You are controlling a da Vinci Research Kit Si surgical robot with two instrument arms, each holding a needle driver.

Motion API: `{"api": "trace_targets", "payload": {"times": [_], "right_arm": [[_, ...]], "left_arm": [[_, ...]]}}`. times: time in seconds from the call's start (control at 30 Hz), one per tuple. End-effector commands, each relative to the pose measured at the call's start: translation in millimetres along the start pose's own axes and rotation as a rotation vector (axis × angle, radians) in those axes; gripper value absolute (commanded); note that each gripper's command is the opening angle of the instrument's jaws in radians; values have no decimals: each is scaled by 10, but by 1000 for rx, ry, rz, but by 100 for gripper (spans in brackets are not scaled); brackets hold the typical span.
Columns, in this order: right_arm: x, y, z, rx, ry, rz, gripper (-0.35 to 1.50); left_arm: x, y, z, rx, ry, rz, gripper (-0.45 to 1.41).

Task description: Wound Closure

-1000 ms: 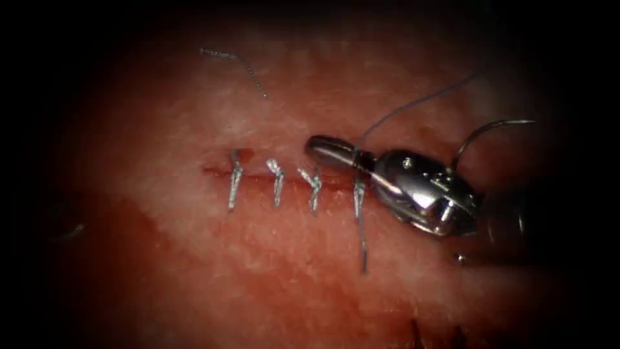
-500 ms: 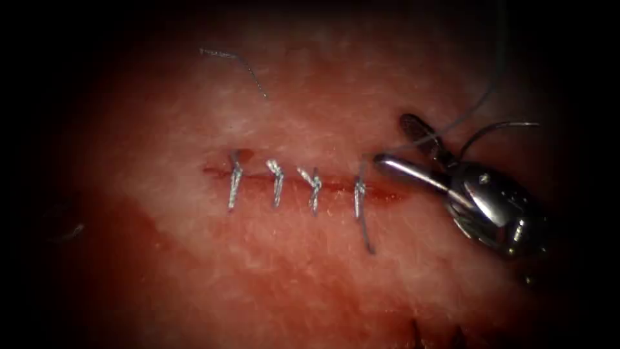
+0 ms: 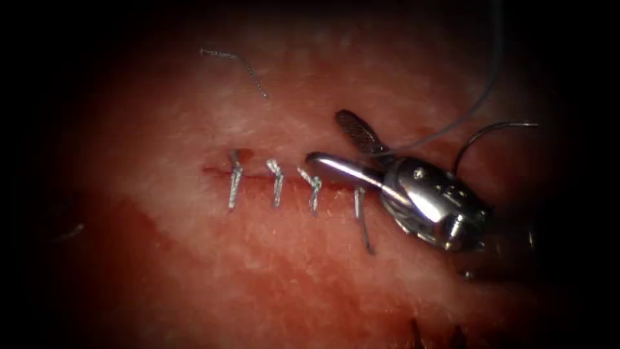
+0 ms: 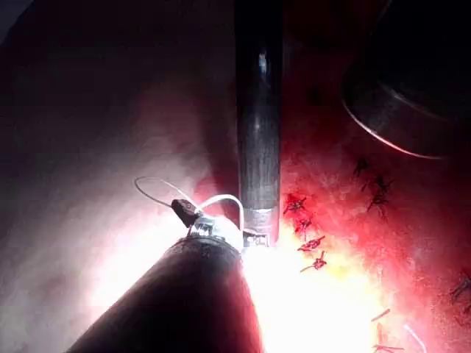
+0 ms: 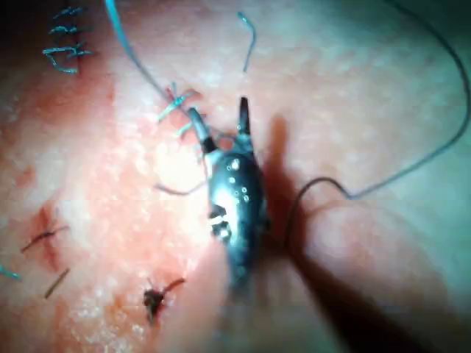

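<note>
Endoscope view first: the right tool (image 3: 345,147) lies across the cut (image 3: 216,172) at its right end, jaws spread wide and holding nothing. The long thread (image 3: 452,126) from the fourth stitch (image 3: 359,197) passes between the two jaws, and the lower jaw rests over the cut close to the third stitch (image 3: 313,187). Two more stitches (image 3: 255,181) sit further left. The curved needle (image 3: 491,129) lies free on the tissue (image 3: 258,271), right of the cut, in neither tool and not in the tissue. A loose cut end (image 3: 236,64) lies above the cut, well apart.

Left wrist view: the left tool (image 4: 195,217) hangs beside the right arm's shaft (image 4: 259,118); I cannot tell how its jaws stand.

Right wrist view: the open jaws lie beside the knot (image 5: 176,103), with the thread (image 5: 129,48) running off.

Risk, as I judge it: closing too near the knot could nick it or snag the neighbouring stitch, and the loose needle could drag if the thread is pulled.
</note>
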Motion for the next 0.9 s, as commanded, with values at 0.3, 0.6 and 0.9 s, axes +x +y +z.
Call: {"api": "trace_targets", "payload": {"times": [0.3, 0.6, 0.9], "right_arm": [[-17, -9, 17, 88, -24, -12, -35], [-15, -6, 11, 81, -35, -74, -35], [11, -1, -42, -44, 18, -50, 148]], "left_arm": [[7, 14, -2, -3, 0, 2, -45], [12, 17, -4, 0, 1, 2, -45], [17, 26, 6, 10, -3, 6, -45]]}}
